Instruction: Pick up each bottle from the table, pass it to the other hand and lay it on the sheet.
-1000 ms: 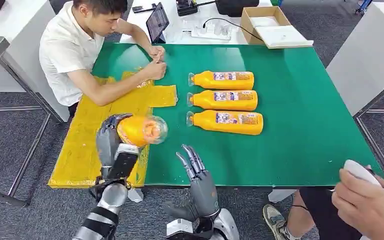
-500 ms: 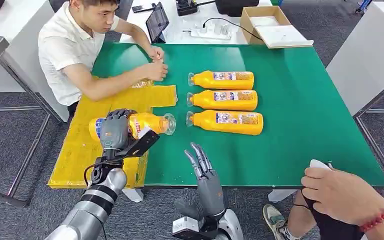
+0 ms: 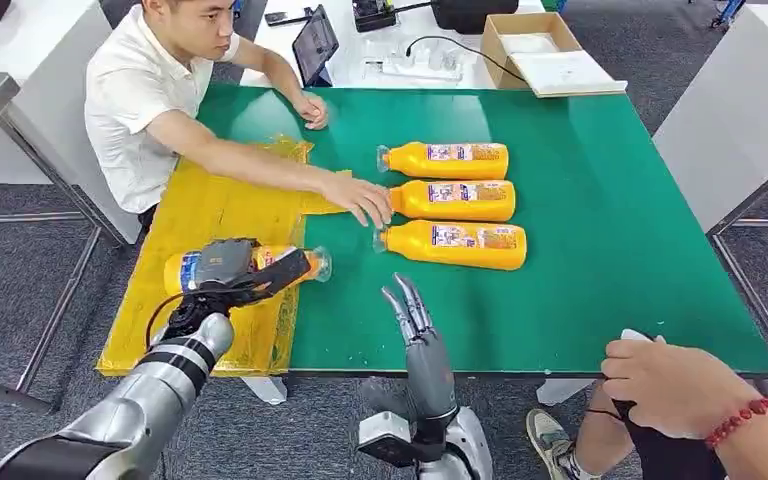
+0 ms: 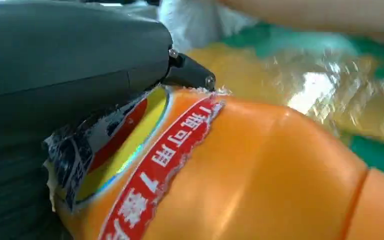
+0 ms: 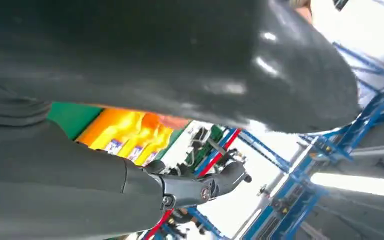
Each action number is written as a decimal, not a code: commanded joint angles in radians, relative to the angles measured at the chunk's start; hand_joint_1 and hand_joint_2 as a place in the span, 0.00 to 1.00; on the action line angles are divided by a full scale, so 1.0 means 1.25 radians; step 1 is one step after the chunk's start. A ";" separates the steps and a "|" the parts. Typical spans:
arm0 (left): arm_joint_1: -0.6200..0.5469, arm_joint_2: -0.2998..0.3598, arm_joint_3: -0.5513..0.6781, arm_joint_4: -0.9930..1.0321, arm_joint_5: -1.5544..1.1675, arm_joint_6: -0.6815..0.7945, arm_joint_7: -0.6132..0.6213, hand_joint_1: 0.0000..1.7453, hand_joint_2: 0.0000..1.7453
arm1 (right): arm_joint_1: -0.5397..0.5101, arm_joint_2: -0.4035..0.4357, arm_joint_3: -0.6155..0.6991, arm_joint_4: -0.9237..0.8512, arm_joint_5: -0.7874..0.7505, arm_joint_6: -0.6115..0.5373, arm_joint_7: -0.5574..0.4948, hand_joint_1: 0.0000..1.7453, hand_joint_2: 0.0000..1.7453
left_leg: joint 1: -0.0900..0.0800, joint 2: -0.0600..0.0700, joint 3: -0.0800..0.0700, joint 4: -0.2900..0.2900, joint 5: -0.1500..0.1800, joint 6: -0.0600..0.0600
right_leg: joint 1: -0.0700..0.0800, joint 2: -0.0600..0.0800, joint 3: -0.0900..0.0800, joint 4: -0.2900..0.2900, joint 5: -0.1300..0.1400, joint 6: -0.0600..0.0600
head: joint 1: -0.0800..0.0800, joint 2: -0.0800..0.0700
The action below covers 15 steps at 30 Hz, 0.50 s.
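- Now the left hand is wrapped tight around an orange bottle and holds it on its side, low over the yellow sheet at the left edge of the surface.
- It cannot be told if the bottle already touches the sheet or hangs just above it.
- The right hand holds nothing. Its fingers are straight and apart, and it stands up near the front edge of the surface.
- Three more bottles lie side by side in the middle of the surface, well apart from the sheet.
- A person's hand reaches across and touches the neck end of the middle one.
- To do this step well, the left hand should bring the bottle down flat and slow, so its whole side rests on the sheet.
- It should let go only when the bottle lies still, since a round bottle may roll off toward the green part.
- The fingers should open wide and lift straight up, so they do not drag the thin sheet.
- The wrist view shows the bottle's torn label, with white Chinese writing on a red band. A "7" can be read.
- The labels on the three bottles are too small to read.
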 commanded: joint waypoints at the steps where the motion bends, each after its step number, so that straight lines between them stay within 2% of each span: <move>1: -0.055 0.023 -0.022 0.155 -0.004 -0.140 0.021 0.30 1.00 | -0.023 0.011 -0.067 0.076 -0.014 0.014 -0.019 0.00 0.00 | 0.000 0.003 0.005 -0.002 -0.001 -0.001 | 0.000 0.002 0.004 -0.001 -0.001 -0.001 | 0.000 0.000; 2: -0.054 0.024 -0.020 0.153 -0.004 -0.142 0.019 0.38 1.00 | -0.024 0.010 -0.068 0.078 -0.014 0.014 -0.021 0.00 0.00 | 0.000 0.002 0.003 -0.001 -0.001 -0.001 | 0.000 0.001 0.003 -0.001 0.000 -0.001 | 0.000 0.000; 3: -0.055 0.027 -0.013 0.156 0.002 -0.147 0.024 0.38 1.00 | -0.024 0.011 -0.071 0.079 -0.017 0.014 -0.022 0.00 0.00 | 0.000 0.003 0.004 -0.002 -0.001 -0.001 | 0.000 0.001 0.004 -0.001 0.000 -0.001 | 0.000 0.000; 4: -0.057 0.028 -0.013 0.160 0.000 -0.152 0.028 0.20 1.00 | -0.025 0.011 -0.074 0.080 -0.018 0.014 -0.022 0.00 0.00 | 0.000 0.002 0.004 -0.002 0.000 -0.001 | 0.000 0.001 0.003 -0.001 0.000 -0.001 | 0.000 0.000; 5: -0.059 0.030 -0.007 0.162 0.005 -0.162 0.030 0.20 1.00 | -0.027 0.010 -0.078 0.084 -0.020 0.014 -0.022 0.00 0.00 | 0.000 0.003 0.005 -0.002 -0.001 -0.001 | 0.000 0.001 0.005 -0.002 0.000 -0.002 | 0.000 0.000; 6: -0.060 0.030 -0.007 0.162 0.005 -0.164 0.029 0.04 1.00 | -0.028 0.010 -0.078 0.085 -0.020 0.014 -0.022 0.00 0.00 | 0.000 0.002 0.003 -0.001 -0.001 -0.001 | 0.000 0.002 0.003 -0.001 0.000 -0.001 | 0.000 0.000; 7: -0.063 0.031 -0.002 0.164 0.011 -0.180 0.021 0.00 1.00 | -0.031 0.009 -0.079 0.092 -0.022 0.018 -0.022 0.00 0.00 | 0.000 0.004 0.005 -0.002 -0.001 -0.001 | 0.000 0.003 0.004 -0.002 0.000 -0.001 | 0.000 0.000; 15: -0.063 0.031 -0.002 0.164 0.011 -0.180 0.021 0.00 1.00 | -0.031 0.009 -0.079 0.092 -0.022 0.018 -0.022 0.00 0.00 | 0.000 0.004 0.008 -0.002 -0.001 -0.001 | 0.000 0.002 0.007 -0.002 0.001 -0.001 | 0.000 0.000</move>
